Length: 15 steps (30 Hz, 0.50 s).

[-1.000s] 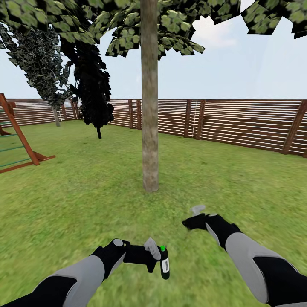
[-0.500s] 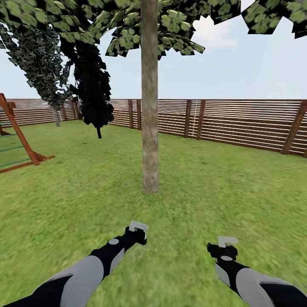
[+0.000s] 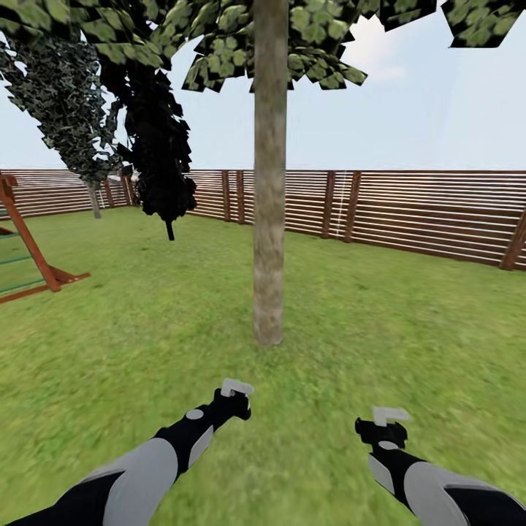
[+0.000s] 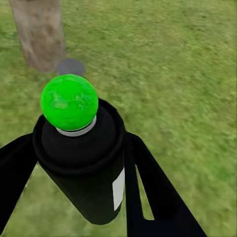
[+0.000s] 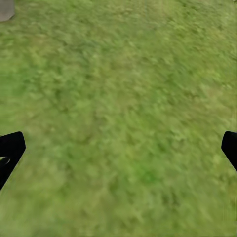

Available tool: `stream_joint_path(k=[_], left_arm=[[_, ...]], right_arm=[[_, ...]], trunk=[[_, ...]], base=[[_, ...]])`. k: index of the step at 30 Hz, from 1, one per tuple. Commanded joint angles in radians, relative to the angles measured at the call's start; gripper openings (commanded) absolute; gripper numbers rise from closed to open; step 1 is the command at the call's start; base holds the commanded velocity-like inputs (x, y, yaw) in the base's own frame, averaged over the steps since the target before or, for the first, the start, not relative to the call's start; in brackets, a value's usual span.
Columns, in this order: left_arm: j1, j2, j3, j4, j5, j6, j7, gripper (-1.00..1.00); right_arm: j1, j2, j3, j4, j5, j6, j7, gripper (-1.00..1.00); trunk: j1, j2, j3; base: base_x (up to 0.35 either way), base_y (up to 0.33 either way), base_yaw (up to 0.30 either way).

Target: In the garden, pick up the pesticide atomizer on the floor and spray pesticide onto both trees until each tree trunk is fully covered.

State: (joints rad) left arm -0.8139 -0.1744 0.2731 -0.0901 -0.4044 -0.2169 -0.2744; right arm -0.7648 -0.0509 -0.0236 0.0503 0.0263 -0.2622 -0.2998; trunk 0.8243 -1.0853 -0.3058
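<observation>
My left hand [image 4: 74,163] grips the pesticide atomizer [image 4: 81,163]; the tree trunk [image 3: 269,219] stands at twelve o'clock; my right hand [image 5: 118,148] seems wide open.

— What does your left wrist camera give you?

— Your left gripper [image 4: 81,163] has both black fingers [image 4: 148,187] pressed against the pesticide atomizer [image 4: 86,163], a dark bottle with a white label and a bright green dot on top.

— And past it?

— You look at lawn [image 4: 173,64], with the foot of a tree trunk [image 4: 38,32] and a small grey disc [image 4: 69,67] just beside it.
</observation>
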Motion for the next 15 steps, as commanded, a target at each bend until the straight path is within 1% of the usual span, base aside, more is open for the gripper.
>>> stream_joint_path(k=[1,4,10,12,15], left_arm=[[-0.001,0.000,0.009,0.000,-0.008,-0.002,-0.003,-1.00],[-0.001,0.000,0.009,0.002,-0.008,-0.002,-0.003,-1.00],[-0.001,0.000,0.009,0.004,-0.008,-0.002,-0.003,-1.00],[-0.001,0.000,0.009,0.004,-0.008,-0.002,-0.003,-1.00],[-0.001,0.000,0.009,0.004,-0.008,-0.002,-0.004,-1.00]], right_arm=[[-0.002,0.000,-0.002,0.005,0.003,-0.008,-0.002,1.00],[-0.002,0.000,-0.002,0.005,0.003,-0.008,-0.002,1.00],[-0.002,0.000,-0.002,0.005,0.001,-0.008,-0.002,1.00],[-0.002,0.000,-0.002,0.005,0.001,-0.008,-0.002,1.00],[-0.002,0.001,-0.002,0.005,0.001,-0.008,-0.002,1.00]], trunk=[[0.001,-0.001,-0.001],[0.001,-0.001,-0.001],[0.001,-0.001,-0.001],[0.001,-0.001,-0.001],[0.001,-0.001,-0.001]], base=[[0.688,0.298,0.000],[0.695,0.211,0.000],[0.699,0.037,0.000],[0.700,-0.106,0.000],[0.696,-0.238,0.000]])
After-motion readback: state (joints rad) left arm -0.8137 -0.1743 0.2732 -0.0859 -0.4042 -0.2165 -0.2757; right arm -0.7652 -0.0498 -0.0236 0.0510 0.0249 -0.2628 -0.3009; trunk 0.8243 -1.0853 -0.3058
